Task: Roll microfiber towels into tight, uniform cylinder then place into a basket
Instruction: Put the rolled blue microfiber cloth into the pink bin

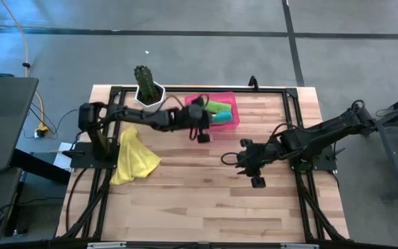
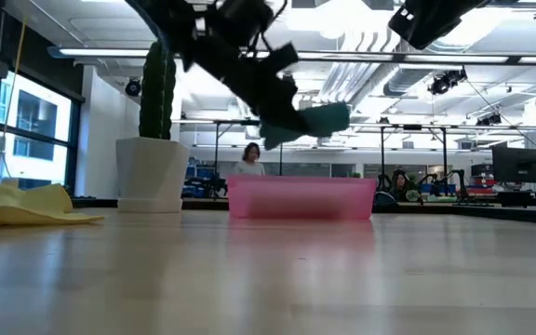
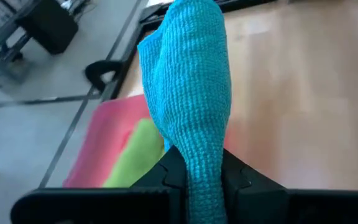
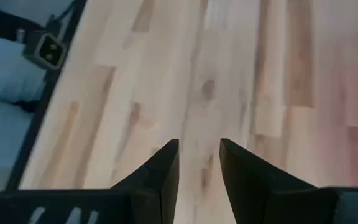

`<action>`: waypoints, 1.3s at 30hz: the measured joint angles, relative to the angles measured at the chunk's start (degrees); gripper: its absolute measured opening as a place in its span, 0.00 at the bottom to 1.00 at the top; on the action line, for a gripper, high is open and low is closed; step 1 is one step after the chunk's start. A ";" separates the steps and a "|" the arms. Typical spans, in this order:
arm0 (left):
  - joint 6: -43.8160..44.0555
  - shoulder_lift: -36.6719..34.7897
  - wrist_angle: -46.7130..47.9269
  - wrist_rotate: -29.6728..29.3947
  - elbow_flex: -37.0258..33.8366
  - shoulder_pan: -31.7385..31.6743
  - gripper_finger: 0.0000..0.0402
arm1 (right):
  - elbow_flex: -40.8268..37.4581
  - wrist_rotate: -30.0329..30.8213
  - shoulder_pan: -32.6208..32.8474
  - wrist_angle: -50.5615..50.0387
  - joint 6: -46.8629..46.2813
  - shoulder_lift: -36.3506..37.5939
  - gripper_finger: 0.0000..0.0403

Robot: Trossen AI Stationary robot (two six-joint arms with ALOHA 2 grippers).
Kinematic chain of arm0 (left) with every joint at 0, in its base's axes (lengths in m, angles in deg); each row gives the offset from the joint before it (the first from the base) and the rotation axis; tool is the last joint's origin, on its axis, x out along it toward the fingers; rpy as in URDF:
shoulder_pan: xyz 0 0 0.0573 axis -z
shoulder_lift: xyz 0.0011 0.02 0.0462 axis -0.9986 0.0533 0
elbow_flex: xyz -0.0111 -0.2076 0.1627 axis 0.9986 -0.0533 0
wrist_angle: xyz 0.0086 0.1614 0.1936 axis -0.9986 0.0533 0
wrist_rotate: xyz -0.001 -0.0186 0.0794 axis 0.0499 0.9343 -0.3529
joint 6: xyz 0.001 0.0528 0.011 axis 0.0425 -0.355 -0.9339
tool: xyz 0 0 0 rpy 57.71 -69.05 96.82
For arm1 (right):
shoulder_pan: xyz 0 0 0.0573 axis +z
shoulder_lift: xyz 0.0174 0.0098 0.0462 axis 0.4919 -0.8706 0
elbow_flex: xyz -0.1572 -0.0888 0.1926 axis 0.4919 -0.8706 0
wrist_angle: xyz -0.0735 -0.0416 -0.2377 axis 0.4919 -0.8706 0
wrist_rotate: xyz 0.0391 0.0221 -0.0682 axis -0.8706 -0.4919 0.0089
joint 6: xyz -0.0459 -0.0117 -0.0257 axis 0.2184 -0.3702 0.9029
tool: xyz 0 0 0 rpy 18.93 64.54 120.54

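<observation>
Crumpled yellow microfiber towel (image 1: pixel 134 158) lies closest to the low camera, in a loose heap on the left part of the pale wooden table (image 1: pixel 206 200), unrolled and well apart from both hands. Behind it, at the table's far edge, stands a white pot with a green cactus (image 1: pixel 146 88). Just right of the pot sits the shallow bright pink plastic basket (image 1: pixel 229 101), with a rolled lime green towel (image 1: pixel 219 108) already lying inside. The left hand (image 1: pixel 202 123) hangs over the basket's near left corner, its two dark fingers (image 3: pixel 166 174) pinched together on a rolled teal microfiber towel (image 3: pixel 191 106); the roll sticks out beyond the fingertips and, in the low view, is raised above the basket's rim, not touching it. Farther right, the right hand (image 1: pixel 249 166) hovers over bare wood near the table's middle, well apart from the basket and the towels. Its fingers (image 4: pixel 157 177) stand partly apart with only a narrow gap of table showing between them, holding and touching nothing.
</observation>
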 joint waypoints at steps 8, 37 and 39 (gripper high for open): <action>-1.03 7.82 4.68 9.18 6.04 -7.31 0.06 | 0.00 7.76 -0.07 0.03 3.96 0.24 0.27; -8.64 19.26 22.52 8.44 21.44 -10.26 0.15 | 0.02 8.96 -0.14 -0.42 3.76 0.24 0.27; -7.68 19.26 22.52 7.72 21.44 -10.23 0.17 | 0.02 8.94 -0.14 -0.42 3.76 0.24 0.27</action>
